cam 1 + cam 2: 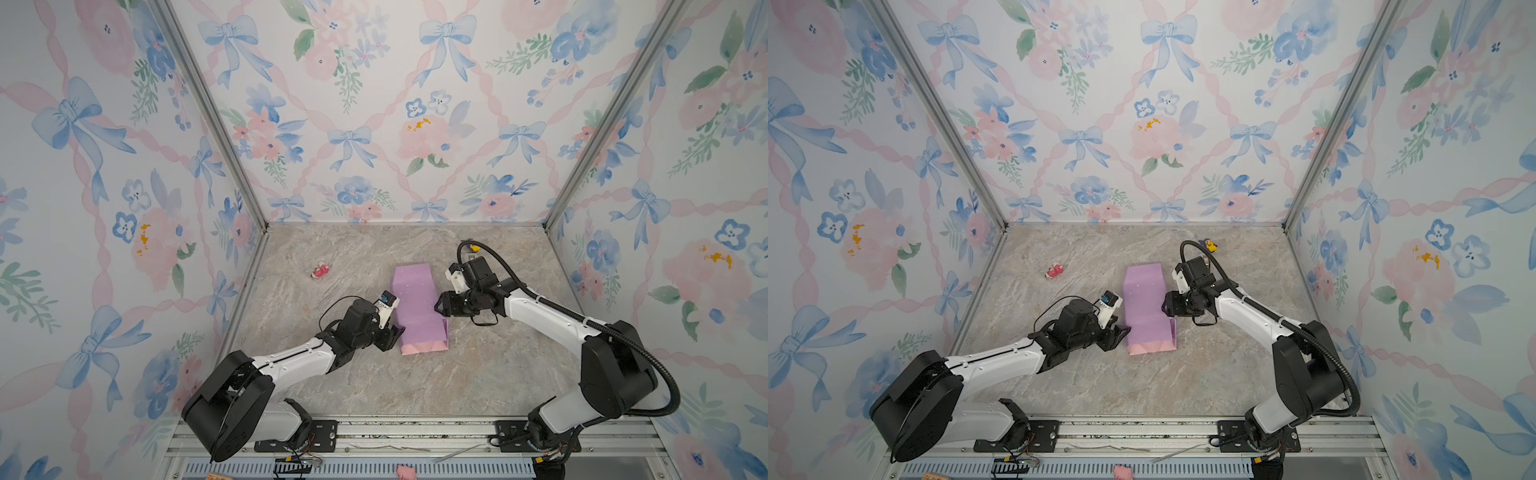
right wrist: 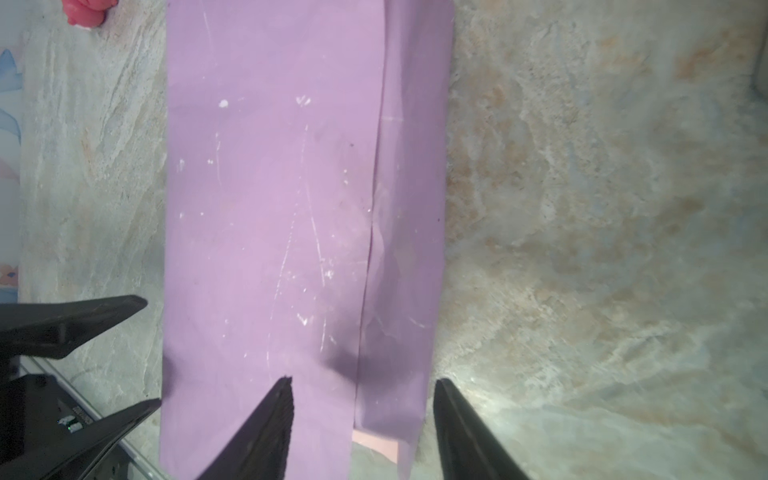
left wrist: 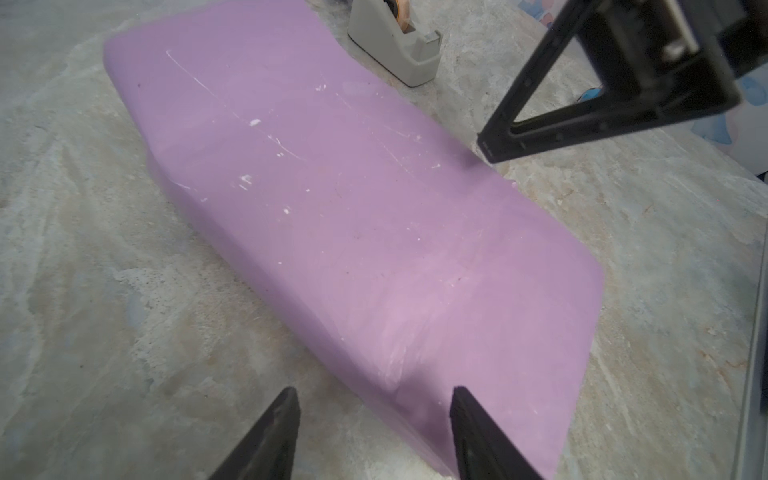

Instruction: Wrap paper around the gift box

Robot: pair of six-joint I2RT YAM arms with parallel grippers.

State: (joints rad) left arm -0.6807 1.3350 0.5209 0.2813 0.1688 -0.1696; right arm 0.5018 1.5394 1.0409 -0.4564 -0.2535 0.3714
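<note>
Paper (image 1: pixel 417 309) lies folded lengthwise, probably over the hidden gift box; ends not yet sealed. Left tool (image 1: pixel 394 336) and right tool (image 1: pixel 438 306) both gape, empty.

1. Back wall (image 1: pixel 374 124), left wall (image 1: pixel 83 208) and right wall (image 1: pixel 685 208): papered alike; pale ground, blue bows, pink ribbon lattice, pink and blue flowers.
2. Left corner post (image 1: pixel 212 116) and right corner post (image 1: pixel 606 116): bare aluminium; each stands where a side wall meets the back wall.
3. Work surface (image 1: pixel 332 374): marbled grey-beige stone pattern; matte.
4. Front rail (image 1: pixel 415 432): aluminium extrusion along the near edge; slotted grille (image 1: pixel 353 468) just beside it.
5. Light: even and diffuse; shadows soft.
</note>
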